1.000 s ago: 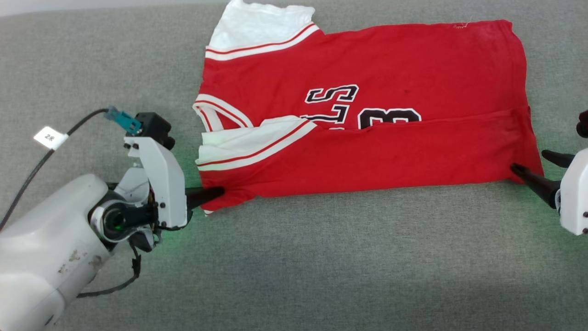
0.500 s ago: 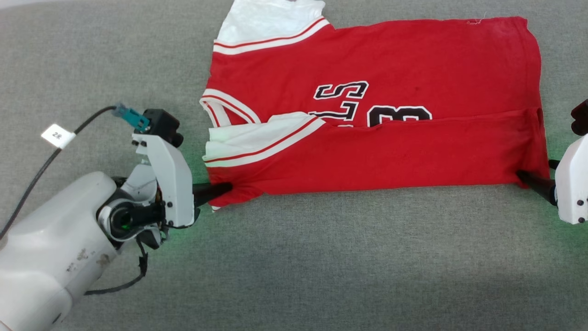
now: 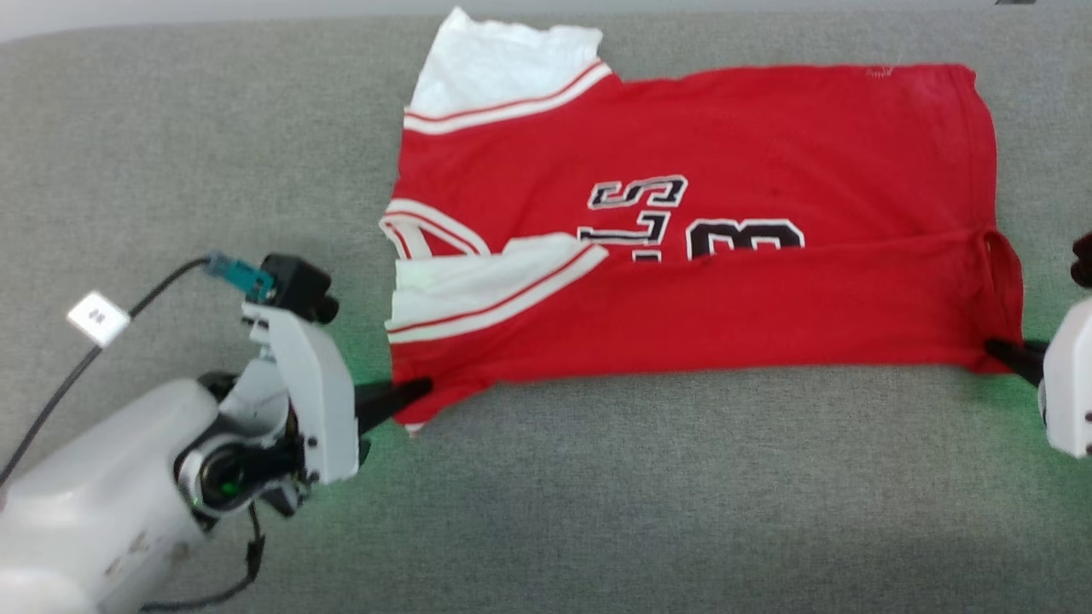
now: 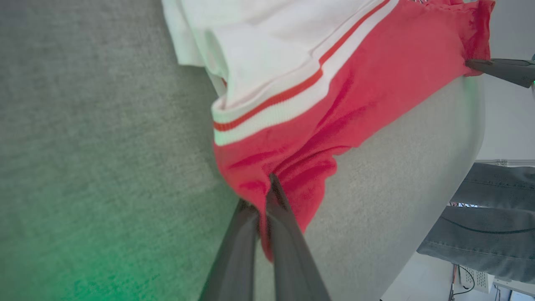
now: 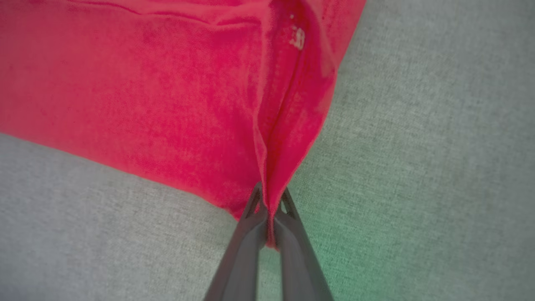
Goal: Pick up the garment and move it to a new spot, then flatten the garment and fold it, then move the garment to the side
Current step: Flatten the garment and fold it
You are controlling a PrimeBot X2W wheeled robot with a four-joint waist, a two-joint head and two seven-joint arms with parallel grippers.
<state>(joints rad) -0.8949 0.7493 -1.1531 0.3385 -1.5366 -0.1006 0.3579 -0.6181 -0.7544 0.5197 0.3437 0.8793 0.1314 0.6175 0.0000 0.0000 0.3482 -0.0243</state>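
Jaws on my left gripper (image 3: 420,390) and right gripper (image 3: 995,348) are clamped on the near corners of the shirt (image 3: 768,153), half-folded on the grey surface (image 3: 597,512). Holding both ends should keep the next fold even.

Bare bench (image 3: 640,495) lies open on my side of the garment (image 3: 725,298). A cable (image 3: 158,281) trails at my left; a person's legs (image 4: 480,238) stand beyond the bench edge.

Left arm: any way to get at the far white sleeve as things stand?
Probably not yet: the left gripper is shut on a near corner of the garment, so it must let go first. Otherwise the way looks free; the grey surface beside it is bare up to the far white sleeve.
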